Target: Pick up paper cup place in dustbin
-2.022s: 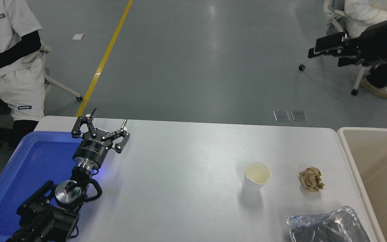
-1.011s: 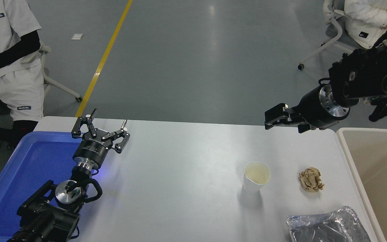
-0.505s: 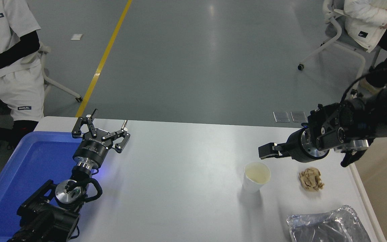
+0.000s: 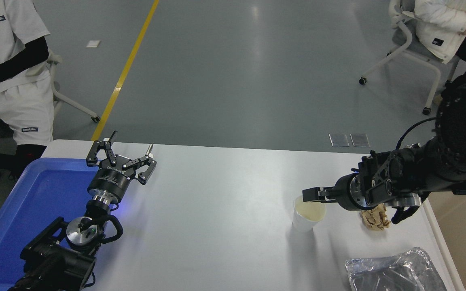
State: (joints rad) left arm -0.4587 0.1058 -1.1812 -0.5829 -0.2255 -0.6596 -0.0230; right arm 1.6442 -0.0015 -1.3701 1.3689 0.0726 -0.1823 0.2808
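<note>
L tool (image 4: 120, 155) sits parked at the lower left, over the edge of the blue tray (image 4: 22, 210), fingers spread wide apart; same spot as before. On the white worktop (image 4: 217, 226) the paper cup (image 4: 308, 213) stands upright, right of centre: small, plain white, tapered, cream inside, rolled rim, apart from the crumpled brown paper ball (image 4: 374, 217) just to its right. R tool (image 4: 312, 194) reaches in from the right edge w/ its tip right over the cup's far rim; can't tell if its fingers are apart or together, or if it touches. 0.5 s ago it was higher and further back; now lower, closer to the cup. Foil tray (image 4: 395, 270) lies near the front. Beige dustbin (image 4: 465, 242) at far right, mostly hidden by the arm.
</note>
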